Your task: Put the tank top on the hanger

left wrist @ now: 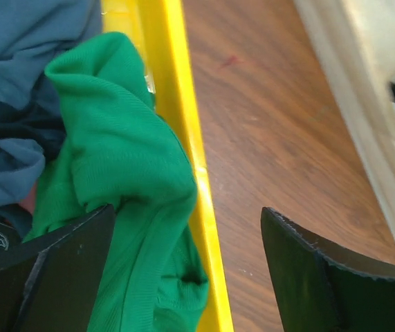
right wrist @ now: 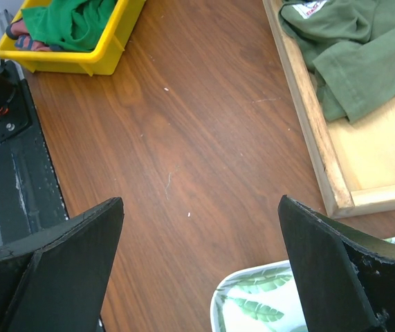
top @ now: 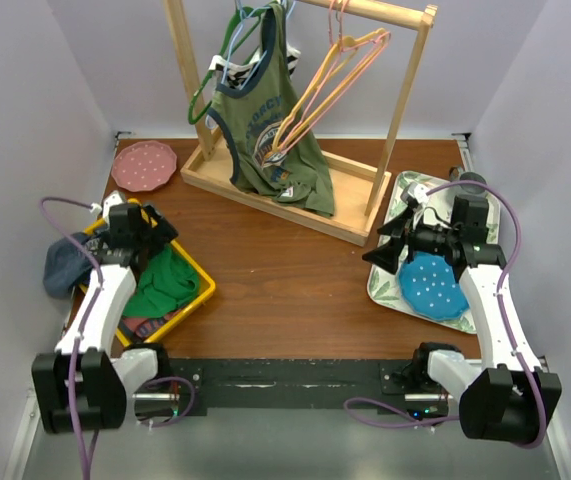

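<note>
The bright green tank top lies crumpled in a yellow bin at the left. It also shows in the left wrist view and in the right wrist view. My left gripper is open just above the bin's far rim; in the left wrist view one finger is over the green fabric and the other over the table. The yellow-orange hanger hangs on the wooden rack among pink ones. My right gripper is open and empty, high over the table.
The wooden rack stands at the back with an olive printed top and a dark green hanger. A pink plate sits back left. A leaf-patterned tray holds a blue plate. Blue-grey clothes drape over the bin's left side.
</note>
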### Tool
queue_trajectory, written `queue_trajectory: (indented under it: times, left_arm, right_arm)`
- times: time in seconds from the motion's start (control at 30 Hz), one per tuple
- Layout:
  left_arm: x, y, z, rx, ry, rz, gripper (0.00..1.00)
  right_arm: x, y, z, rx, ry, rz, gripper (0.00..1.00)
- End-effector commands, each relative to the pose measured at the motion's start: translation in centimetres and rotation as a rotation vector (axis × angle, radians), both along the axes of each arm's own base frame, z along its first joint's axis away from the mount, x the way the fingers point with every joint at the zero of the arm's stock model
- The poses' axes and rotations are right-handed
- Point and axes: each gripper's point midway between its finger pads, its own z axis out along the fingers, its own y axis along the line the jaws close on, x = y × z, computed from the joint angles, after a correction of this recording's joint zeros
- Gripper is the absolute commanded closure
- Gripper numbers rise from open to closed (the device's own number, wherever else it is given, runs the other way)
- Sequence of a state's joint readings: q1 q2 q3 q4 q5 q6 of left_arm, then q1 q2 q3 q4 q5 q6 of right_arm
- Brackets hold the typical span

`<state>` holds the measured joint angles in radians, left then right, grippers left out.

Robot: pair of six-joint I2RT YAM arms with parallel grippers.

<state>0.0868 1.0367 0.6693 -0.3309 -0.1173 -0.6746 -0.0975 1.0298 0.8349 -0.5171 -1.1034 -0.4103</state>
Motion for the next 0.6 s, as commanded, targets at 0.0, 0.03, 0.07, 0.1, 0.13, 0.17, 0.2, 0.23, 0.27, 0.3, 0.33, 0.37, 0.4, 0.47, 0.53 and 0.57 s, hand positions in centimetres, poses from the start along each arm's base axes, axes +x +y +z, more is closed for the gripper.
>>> queue_trajectory:
  times: [0.0, 0.03, 0.07, 0.1, 0.13, 0.17, 0.2, 0.23, 0.27, 0.3, 0.33, 0.37, 0.4, 0.47, 0.53, 0.57]
  left_arm:
    - [0.8, 2.5, 0.8, 0.051, 0.106, 0.134, 0.12]
    - [0.8, 3.2, 0.1, 0.083, 0.142, 0.155, 0.16]
    - [0.8, 3.6, 0.1, 0.100, 0.154, 0.160, 0.18]
    - [1.0, 3.7, 0.0, 0.113, 0.155, 0.162, 0.23]
    - [1.0, 3.9, -0.1, 0.123, 0.160, 0.163, 0.34]
    - [1.2, 3.9, 0.0, 0.126, 0.158, 0.160, 0.40]
    - [1.3, 4.0, 0.1, 0.129, 0.156, 0.159, 0.46]
    - [1.3, 4.1, 0.0, 0.135, 0.160, 0.161, 0.59]
    - [1.3, 4.2, 0.0, 0.140, 0.163, 0.161, 0.66]
    - [1.3, 4.2, 0.3, 0.144, 0.160, 0.159, 0.73]
    - [1.3, 4.3, 0.5, 0.148, 0.155, 0.163, 0.84]
    - [1.3, 4.4, 0.9, 0.156, 0.148, 0.160, 0.85]
    - [1.4, 4.3, 1.4, 0.159, 0.127, 0.157, 0.87]
    - [1.4, 4.3, 3.5, 0.170, 0.060, 0.145, 0.93]
    - [1.5, 4.0, 6.1, 0.178, -0.027, 0.115, 0.99]
    - [1.6, 3.9, 7.4, 0.182, -0.062, 0.110, 1.00]
  right_arm:
    - [0.0, 0.4, 2.8, 0.002, -0.115, 0.046, 0.01]
    - [0.0, 0.4, 2.8, 0.004, -0.110, 0.046, 0.01]
    - [-0.1, 0.5, 2.8, 0.008, -0.109, 0.052, 0.01]
    - [-0.1, 0.5, 2.9, 0.009, -0.109, 0.055, 0.01]
    - [-0.2, 0.6, 2.9, 0.009, -0.109, 0.056, 0.01]
    - [-0.2, 0.6, 2.9, 0.010, -0.111, 0.057, 0.01]
    - [-0.2, 0.6, 3.0, 0.009, -0.112, 0.058, 0.01]
    - [-0.2, 0.6, 2.9, 0.008, -0.112, 0.058, 0.01]
    - [-0.2, 0.6, 2.9, 0.008, -0.109, 0.057, 0.02]
    - [-0.1, 0.6, 2.9, 0.007, -0.110, 0.056, 0.01]
    - [-0.1, 0.5, 2.9, 0.006, -0.109, 0.055, 0.01]
    - [-0.1, 0.6, 2.9, 0.006, -0.108, 0.057, 0.01]
    - [-0.1, 0.6, 2.8, 0.007, -0.107, 0.058, 0.01]
    - [-0.2, 0.6, 2.9, 0.008, -0.107, 0.061, 0.01]
    - [-0.1, 0.6, 2.8, 0.007, -0.105, 0.060, 0.01]
    - [-0.1, 0.6, 2.8, 0.006, -0.106, 0.059, 0.01]
